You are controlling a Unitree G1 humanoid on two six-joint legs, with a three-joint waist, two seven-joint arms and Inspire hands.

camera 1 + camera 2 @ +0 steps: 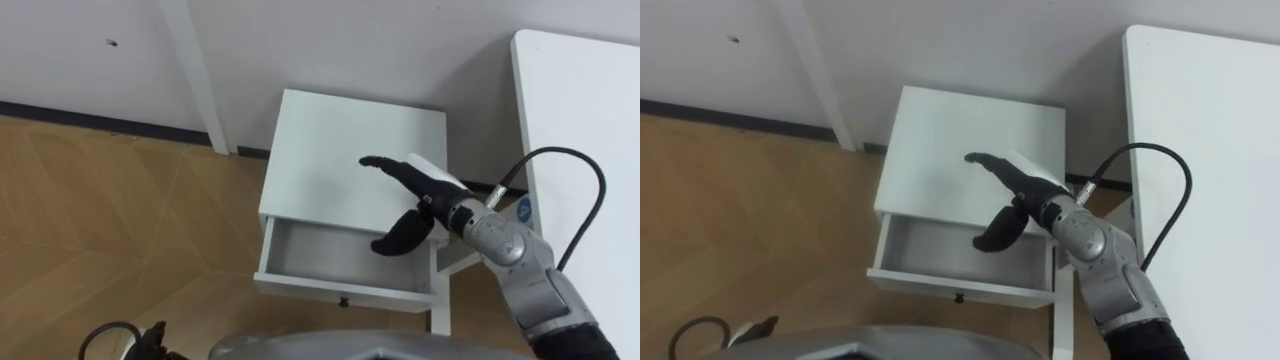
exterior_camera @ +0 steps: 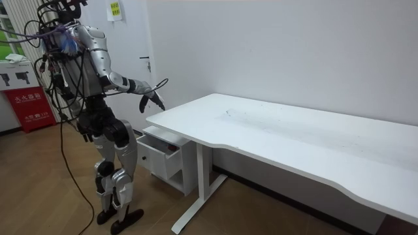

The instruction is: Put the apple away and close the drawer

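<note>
Eye view: the right hand [image 1: 425,196] hovers over the right side of the white cabinet's [image 1: 340,140] pulled-out drawer [image 1: 340,291], fingers stretched loose, thumb hanging. Room view: the robot stands at the desk's [image 2: 281,130] left end. The yellow wall label [image 2: 115,9] and red sign [image 2: 29,109] are too small to read.

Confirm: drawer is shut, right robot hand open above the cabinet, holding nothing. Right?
Not quite. The drawer is pulled open, not shut, as the left eye view shows. The rest holds: the right robot hand is open above the cabinet, holding nothing.
</note>
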